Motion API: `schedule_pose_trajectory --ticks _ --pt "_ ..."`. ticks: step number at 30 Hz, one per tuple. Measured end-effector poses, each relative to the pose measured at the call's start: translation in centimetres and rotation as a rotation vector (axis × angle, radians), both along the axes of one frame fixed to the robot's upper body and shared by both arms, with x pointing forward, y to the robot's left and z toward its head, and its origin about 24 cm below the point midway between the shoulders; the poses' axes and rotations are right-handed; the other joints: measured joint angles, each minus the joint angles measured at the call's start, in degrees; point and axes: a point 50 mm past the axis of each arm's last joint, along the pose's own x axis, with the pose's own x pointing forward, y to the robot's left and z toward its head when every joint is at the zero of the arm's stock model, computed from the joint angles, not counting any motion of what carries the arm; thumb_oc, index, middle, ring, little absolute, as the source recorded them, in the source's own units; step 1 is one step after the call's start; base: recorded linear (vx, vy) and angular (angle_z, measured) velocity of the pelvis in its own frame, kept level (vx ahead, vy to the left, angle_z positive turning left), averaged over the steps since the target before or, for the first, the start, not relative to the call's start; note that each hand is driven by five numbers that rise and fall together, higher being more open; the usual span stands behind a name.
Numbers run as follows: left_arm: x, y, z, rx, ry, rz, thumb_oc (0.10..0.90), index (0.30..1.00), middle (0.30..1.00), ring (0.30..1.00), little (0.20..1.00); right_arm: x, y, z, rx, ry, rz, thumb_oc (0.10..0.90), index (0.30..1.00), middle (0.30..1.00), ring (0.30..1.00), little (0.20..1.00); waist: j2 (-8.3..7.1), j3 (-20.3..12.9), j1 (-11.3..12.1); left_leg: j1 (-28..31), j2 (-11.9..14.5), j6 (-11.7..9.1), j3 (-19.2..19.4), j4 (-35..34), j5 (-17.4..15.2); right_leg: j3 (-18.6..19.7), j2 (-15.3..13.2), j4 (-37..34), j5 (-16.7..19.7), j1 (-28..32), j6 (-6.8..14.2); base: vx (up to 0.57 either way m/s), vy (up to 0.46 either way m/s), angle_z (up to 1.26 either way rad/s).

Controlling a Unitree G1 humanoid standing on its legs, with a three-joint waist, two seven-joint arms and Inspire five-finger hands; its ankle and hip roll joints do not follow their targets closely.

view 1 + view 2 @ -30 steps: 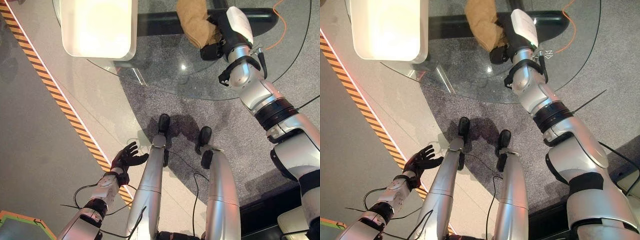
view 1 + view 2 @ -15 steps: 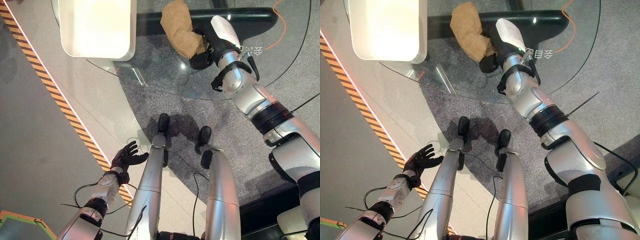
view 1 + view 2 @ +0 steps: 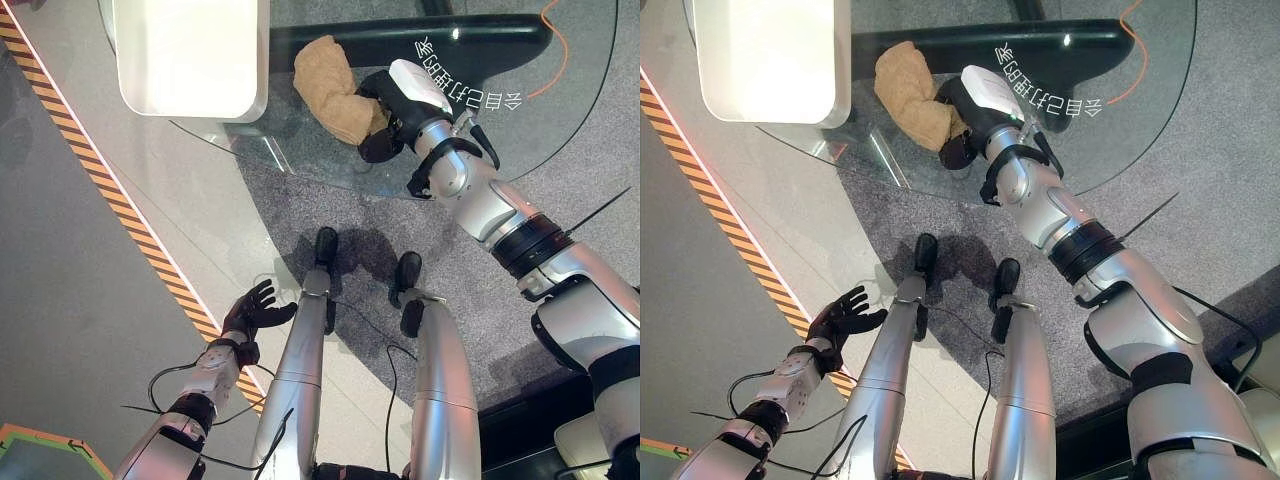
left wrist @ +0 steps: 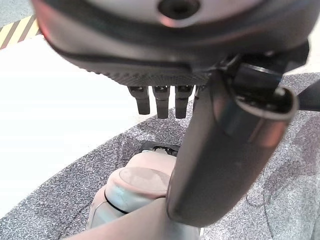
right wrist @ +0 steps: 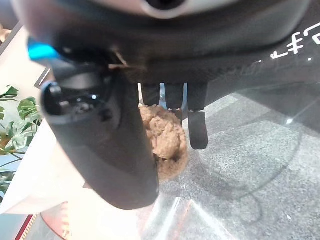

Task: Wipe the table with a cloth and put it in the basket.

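A crumpled tan cloth (image 3: 332,82) lies on the round glass table (image 3: 570,120), a little right of the white basket (image 3: 190,55) that stands on the table's left part. My right hand (image 3: 385,118) rests on the cloth's right end. Seen from the right wrist, its fingers (image 5: 198,127) and thumb close around the bunched cloth (image 5: 164,140). My left hand (image 3: 255,312) hangs low over the floor with its fingers (image 4: 157,102) spread, holding nothing.
A dark beam (image 3: 480,40) of the table's base shows through the glass behind the cloth. An orange cable (image 3: 565,45) runs at the far right. Yellow-black striped tape (image 3: 120,200) crosses the floor on the left.
My right hand has slid left across the glass with the cloth, nearer to the basket. The left hand has stayed where it was.
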Motion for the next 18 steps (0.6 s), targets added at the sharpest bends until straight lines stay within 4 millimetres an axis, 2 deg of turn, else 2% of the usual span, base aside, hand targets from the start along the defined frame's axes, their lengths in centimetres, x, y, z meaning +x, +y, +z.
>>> schedule_pose_trajectory --ticks 8,11,15,18 --pt "0.0 0.0 0.0 -0.001 0.001 -0.002 0.800 0.900 0.900 0.900 0.900 0.0 0.0 -0.2 0.006 -0.031 -0.018 0.100 0.300 0.300 0.300 0.200 0.01 0.0 0.0 0.0 0.0 0.0 0.0 0.0 0.0 0.0 -0.1 0.1 0.0 0.0 0.0 0.00 0.000 0.00" --pt "0.0 0.0 -0.1 -0.002 0.003 -0.005 0.800 0.900 0.900 0.900 0.900 0.4 -0.5 -0.6 0.031 -0.072 -0.058 0.100 0.300 0.300 0.300 0.200 0.01 0.0 0.1 0.1 -0.2 0.0 0.0 0.1 0.2 0.0 -0.3 0.5 0.0 0.0 0.0 0.00 0.000 0.01" --pt "-0.1 -0.1 -0.1 0.002 0.001 -0.016 0.800 0.900 0.900 0.900 0.900 1.0 -1.9 -1.0 0.082 -0.142 -0.140 0.100 0.300 0.300 0.300 0.200 0.06 0.0 0.9 0.1 -0.2 0.2 -0.2 0.2 0.3 -0.1 -0.4 0.8 0.1 -0.1 -0.2 0.00 -0.004 0.02" --pt "-0.1 -0.1 -0.2 0.004 -0.001 -0.015 0.800 0.900 0.900 0.900 0.900 1.4 -3.7 -0.6 0.162 -0.198 -0.236 0.100 0.300 0.300 0.300 0.200 0.20 -0.1 1.9 -0.1 -0.2 0.1 -0.1 0.1 0.2 -0.2 -0.6 0.7 -0.1 -0.3 -0.3 -0.01 -0.001 0.04"
